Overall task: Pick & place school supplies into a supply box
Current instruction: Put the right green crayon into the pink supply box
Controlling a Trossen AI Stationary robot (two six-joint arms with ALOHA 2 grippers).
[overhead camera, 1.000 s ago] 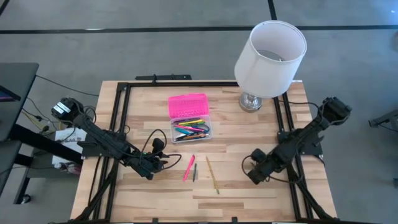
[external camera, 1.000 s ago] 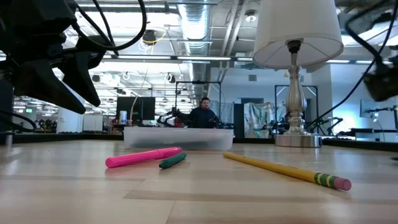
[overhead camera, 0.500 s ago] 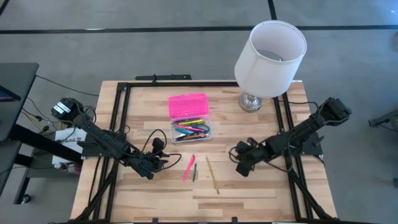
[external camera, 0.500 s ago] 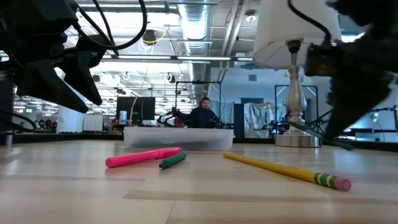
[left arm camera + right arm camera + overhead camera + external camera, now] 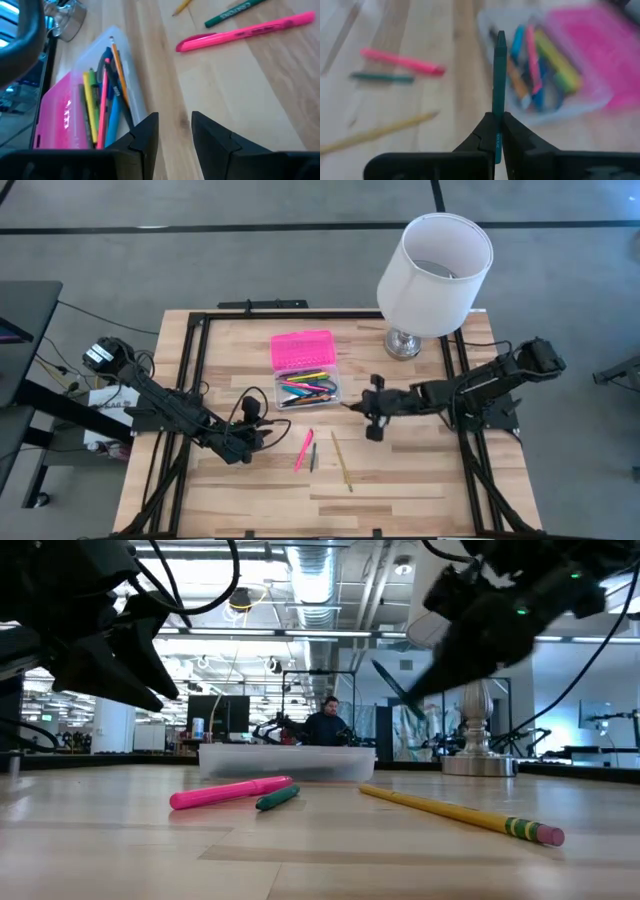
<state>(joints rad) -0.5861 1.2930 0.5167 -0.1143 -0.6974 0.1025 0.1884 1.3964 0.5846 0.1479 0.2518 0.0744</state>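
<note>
The supply box has a clear base [image 5: 307, 389] holding several pens and an open pink lid [image 5: 301, 350] lying behind it on the table. A pink highlighter [image 5: 303, 450], a green marker [image 5: 313, 457] and a yellow pencil [image 5: 342, 461] lie flat on the wood in front of the box. My right gripper [image 5: 368, 412] hovers just right of the box, shut on a teal pen [image 5: 499, 75] that points toward the box. My left gripper [image 5: 262, 438] hangs open to the left of the highlighter, with nothing between its fingers [image 5: 145, 136]. My right gripper pinches the teal pen's rear end [image 5: 497, 122] between its two fingers. The fingers lie along the pen and slant down from the table's right side. Most of the pen sticks out past the fingertips toward the box, lifted clear of the table.
A white lamp [image 5: 434, 275] stands at the far right of the table, its metal foot [image 5: 403, 344] just behind my right arm. Black rails [image 5: 196, 370] run along the table's left, right and far sides. A person sits far off in the room behind [image 5: 325, 725].
My right gripper has swung from the table's right side toward the left and far edge, up to the supply box. It has risen a little and rolled its wrist, carrying the teal pen. My left gripper has stayed in place.
</note>
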